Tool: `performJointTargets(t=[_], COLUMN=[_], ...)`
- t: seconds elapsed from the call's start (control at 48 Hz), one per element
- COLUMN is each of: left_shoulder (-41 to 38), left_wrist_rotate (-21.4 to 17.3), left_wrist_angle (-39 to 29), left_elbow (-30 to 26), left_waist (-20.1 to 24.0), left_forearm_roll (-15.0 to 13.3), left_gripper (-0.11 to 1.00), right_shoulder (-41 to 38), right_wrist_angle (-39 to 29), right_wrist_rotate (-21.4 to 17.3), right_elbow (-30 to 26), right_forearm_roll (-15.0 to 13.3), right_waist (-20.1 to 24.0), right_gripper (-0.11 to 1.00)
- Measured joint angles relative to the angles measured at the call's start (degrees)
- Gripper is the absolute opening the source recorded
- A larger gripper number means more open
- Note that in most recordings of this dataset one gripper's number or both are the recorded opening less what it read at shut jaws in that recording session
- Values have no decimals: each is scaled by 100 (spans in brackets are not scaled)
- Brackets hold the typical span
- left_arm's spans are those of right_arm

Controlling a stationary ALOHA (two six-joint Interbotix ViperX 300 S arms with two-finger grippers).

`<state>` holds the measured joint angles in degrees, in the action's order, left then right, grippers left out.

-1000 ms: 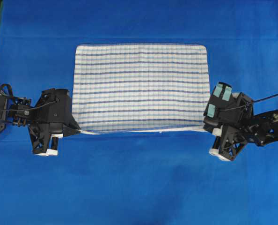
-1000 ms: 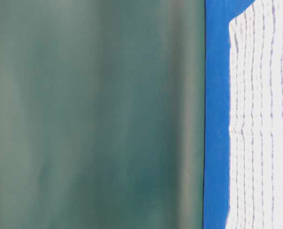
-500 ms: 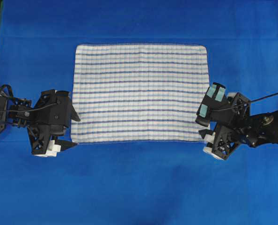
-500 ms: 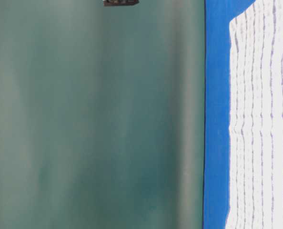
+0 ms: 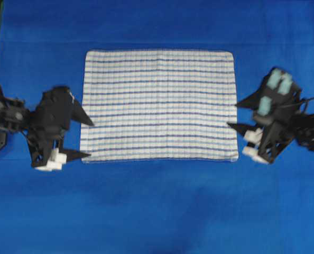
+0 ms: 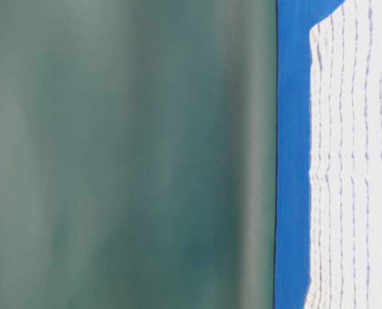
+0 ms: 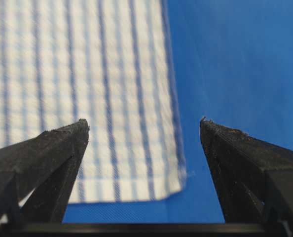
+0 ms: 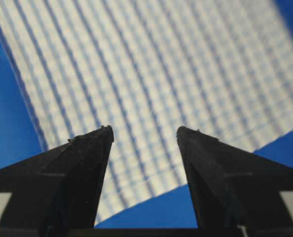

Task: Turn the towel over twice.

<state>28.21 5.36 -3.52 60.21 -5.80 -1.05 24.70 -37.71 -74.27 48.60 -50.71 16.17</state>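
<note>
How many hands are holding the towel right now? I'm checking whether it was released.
0. The left hand is open beside the towel's left edge; the right hand is open at its right edge.

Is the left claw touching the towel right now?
Apart. In the left wrist view the left claw stands open with empty jaws, above the flat towel.
</note>
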Motion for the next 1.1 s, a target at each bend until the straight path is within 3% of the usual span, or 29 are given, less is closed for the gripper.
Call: performJointTargets(t=[0.271, 0.646, 0.833, 1.104], left_shoulder=[1063, 2733, 3480, 4474], left_wrist_rotate=[-158, -703, -773, -765], left_wrist_angle=[-53, -545, -721, -721], left_elbow=[0, 158, 457, 1266], left_waist=[387, 949, 1239, 1626], left_forearm_roll=[0, 0, 9, 0], left_gripper=[85, 85, 85, 85], right_shoulder=[1266, 2874, 3674, 4562], right_wrist_angle=[-53, -431, -606, -598], right_wrist_rotate=[571, 1767, 1863, 1608], right_elbow=[229, 352, 809, 1740], right_forearm_roll=[-422, -475, -466, -396], right_waist=[-18, -62, -62, -62], right_gripper=[60, 60, 57, 52])
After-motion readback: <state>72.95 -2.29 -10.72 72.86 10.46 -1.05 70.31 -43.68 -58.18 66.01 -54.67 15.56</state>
